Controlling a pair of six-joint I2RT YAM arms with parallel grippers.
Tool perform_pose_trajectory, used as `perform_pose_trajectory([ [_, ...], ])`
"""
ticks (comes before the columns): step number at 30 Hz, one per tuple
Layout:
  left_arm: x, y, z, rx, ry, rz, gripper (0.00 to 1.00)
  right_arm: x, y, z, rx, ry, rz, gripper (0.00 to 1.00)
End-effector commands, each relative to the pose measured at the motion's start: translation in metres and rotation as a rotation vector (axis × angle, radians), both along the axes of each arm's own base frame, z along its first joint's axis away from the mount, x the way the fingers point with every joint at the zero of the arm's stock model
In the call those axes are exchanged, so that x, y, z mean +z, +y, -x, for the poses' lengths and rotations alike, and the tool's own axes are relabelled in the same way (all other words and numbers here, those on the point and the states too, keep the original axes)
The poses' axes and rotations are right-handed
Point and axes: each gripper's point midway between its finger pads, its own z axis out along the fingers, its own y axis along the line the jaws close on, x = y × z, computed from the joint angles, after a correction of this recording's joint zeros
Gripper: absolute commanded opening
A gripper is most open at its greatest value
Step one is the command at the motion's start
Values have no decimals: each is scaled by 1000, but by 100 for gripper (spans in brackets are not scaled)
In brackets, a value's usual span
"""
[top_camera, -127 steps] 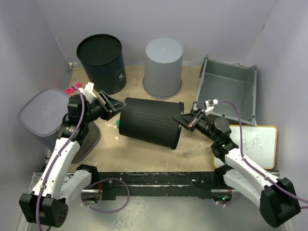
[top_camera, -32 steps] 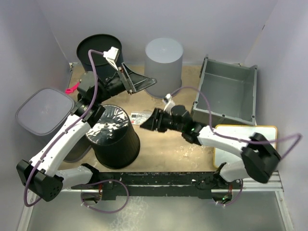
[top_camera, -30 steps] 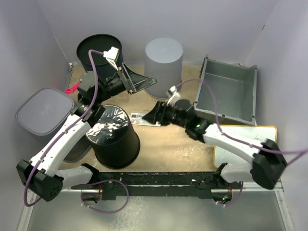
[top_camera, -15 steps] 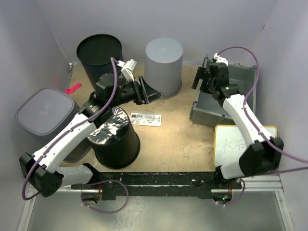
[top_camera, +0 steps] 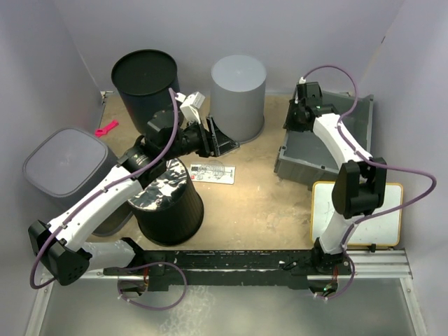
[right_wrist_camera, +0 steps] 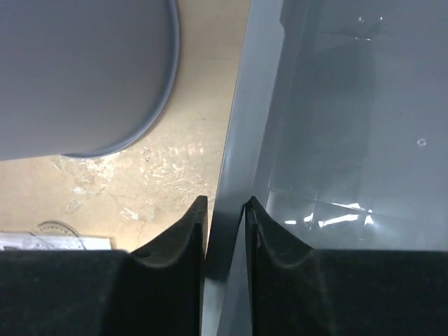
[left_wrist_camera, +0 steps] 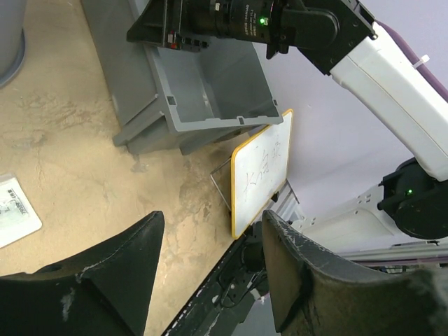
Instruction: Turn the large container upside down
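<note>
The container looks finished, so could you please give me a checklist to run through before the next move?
1. The large black container stands base up: ok.
2. The left gripper is open and empty: ok.
3. The right gripper is free: not ok, it is clamped on the wall of the grey bin.
4. The grey bin sits level: cannot tell.
5. The paper card lies clear of both arms: ok.
</note>
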Motion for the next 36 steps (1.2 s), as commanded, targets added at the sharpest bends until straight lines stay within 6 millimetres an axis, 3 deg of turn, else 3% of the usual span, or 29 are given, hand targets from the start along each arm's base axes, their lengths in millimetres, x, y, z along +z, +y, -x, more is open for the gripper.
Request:
perform_pose_trajectory([
  [1, 24, 2, 3, 8, -75, 34, 55, 46, 24, -13, 71, -110, -111, 16],
  [4, 24, 3, 3, 13, -78, 33, 55, 72, 30, -14, 80, -177, -158, 0],
  [8, 26, 3, 2, 17, -84, 31, 55, 105, 47, -6, 141, -248, -252, 0],
  [20, 33, 1, -2, 19, -96, 32, 55, 186, 134, 45, 474, -347, -766, 0],
  [28, 47, -4, -1, 3, -109, 73, 54, 231, 157, 66, 572, -401, -1036, 0],
  [36, 63, -2, 1, 4, -135, 108, 54, 273, 160, 85, 619, -443, -1314, 0],
])
